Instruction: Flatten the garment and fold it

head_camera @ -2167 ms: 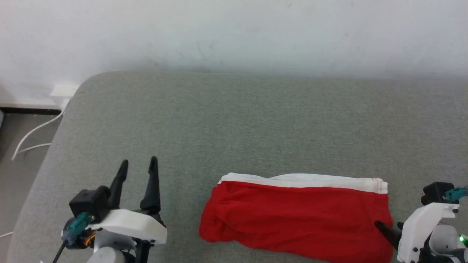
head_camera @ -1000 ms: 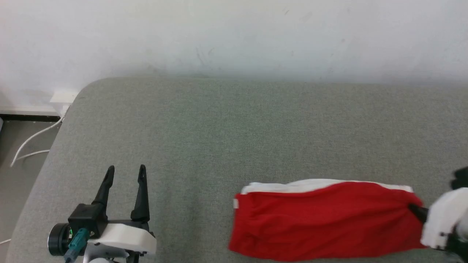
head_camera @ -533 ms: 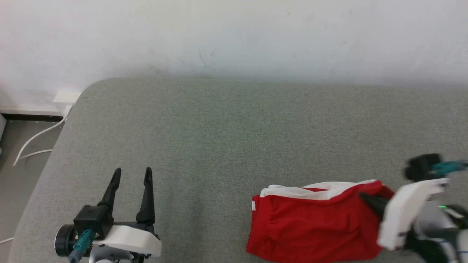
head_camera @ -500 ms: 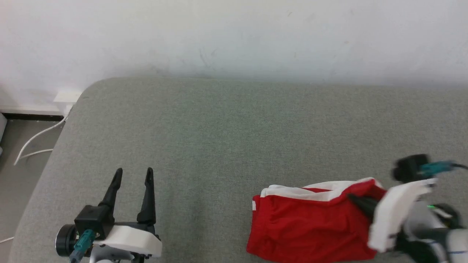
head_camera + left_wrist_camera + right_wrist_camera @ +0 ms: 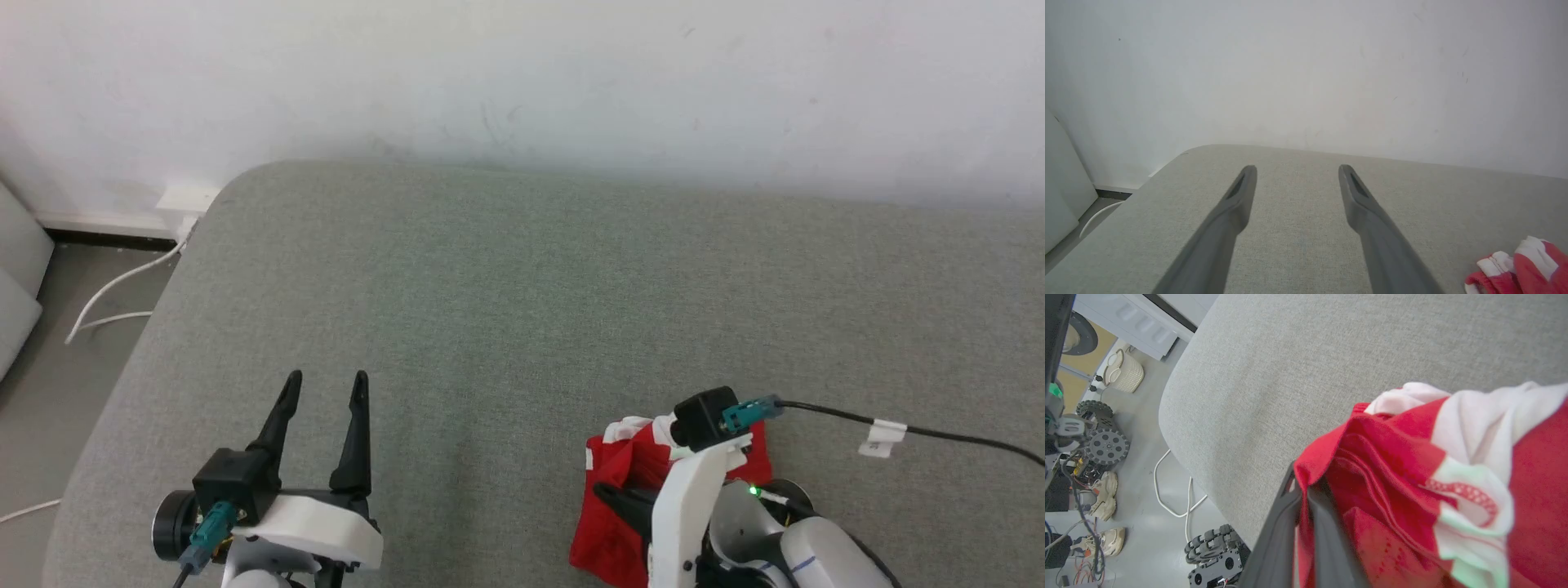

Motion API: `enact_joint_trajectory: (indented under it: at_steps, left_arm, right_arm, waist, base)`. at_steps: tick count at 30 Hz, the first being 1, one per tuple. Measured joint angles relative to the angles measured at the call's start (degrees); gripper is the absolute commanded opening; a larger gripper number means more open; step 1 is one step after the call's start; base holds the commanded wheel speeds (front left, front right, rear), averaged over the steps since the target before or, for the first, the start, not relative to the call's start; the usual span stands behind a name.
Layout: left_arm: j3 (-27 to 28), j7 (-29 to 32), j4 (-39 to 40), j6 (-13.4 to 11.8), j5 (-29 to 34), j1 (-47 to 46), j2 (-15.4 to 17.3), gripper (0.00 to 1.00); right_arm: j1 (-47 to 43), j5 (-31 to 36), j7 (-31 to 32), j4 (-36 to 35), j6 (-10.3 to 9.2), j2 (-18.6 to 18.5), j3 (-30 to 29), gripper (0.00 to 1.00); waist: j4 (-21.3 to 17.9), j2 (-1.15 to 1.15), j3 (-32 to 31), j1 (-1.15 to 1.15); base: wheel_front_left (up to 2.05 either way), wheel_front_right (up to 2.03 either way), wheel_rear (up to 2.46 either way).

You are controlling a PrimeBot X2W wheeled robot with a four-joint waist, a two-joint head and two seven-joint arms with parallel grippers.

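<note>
A: What's changed vs half a second ago?

B: The garment was spread wider then. Now it's bunched into a narrow red heap at the near right of the grey padded surface, with the white band crumpled on top. The right gripper has moved left across it. The head camera has shifted too.

A: Grip?

B: The right fingers are pinched together on a red fold. The left gripper is still spread wide with nothing in it, hovering near left, well apart from the cloth.

A: Room to move?

B: Bare surface between the grippers and all the way to the wall. The rounded far-left corner and left edge drop to the floor, where a white cable lies. A black cable with a white tag trails right from the right wrist.

A: Containers?

B: The right wrist view shows a pale woven basket on the floor. Can't tell what's in it.
</note>
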State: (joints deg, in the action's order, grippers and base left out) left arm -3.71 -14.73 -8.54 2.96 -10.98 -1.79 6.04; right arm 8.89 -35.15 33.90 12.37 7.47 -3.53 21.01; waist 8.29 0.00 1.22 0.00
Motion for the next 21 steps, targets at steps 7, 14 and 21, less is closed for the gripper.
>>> enact_joint_trajectory:
  at_steps: [7, 14, 21]
  left_arm:
    - [1.2, 0.0, -0.21, 0.03, 0.43, 0.02, -0.53, 1.0]
    - [2.32, 0.0, -0.31, 0.08, 0.79, 0.07, -0.88, 1.0]
    - [3.46, 0.0, -0.38, 0.07, 1.01, 0.26, -1.08, 1.0]
  right_arm:
    - [4.05, 3.14, -6.31, 2.81, -0.01, -1.2, 6.81, 1.0]
    - [8.26, 8.94, -5.22, -6.26, 0.0, -13.4, 19.18, 1.0]
    - [6.65, 11.0, -11.13, -15.92, 0.07, -18.6, 13.27, 1.0]
  waist:
    - [-0.23, 0.0, 0.64, 0.0]
    - [-2.39, 0.0, 0.45, 0.0]
    - [-4.72, 0.0, -0.16, 0.0]
  base:
    - [0.0, 0.0, 0.0]
    - [0.0, 0.0, 0.0]
    - [0.0, 0.0, 0.0]
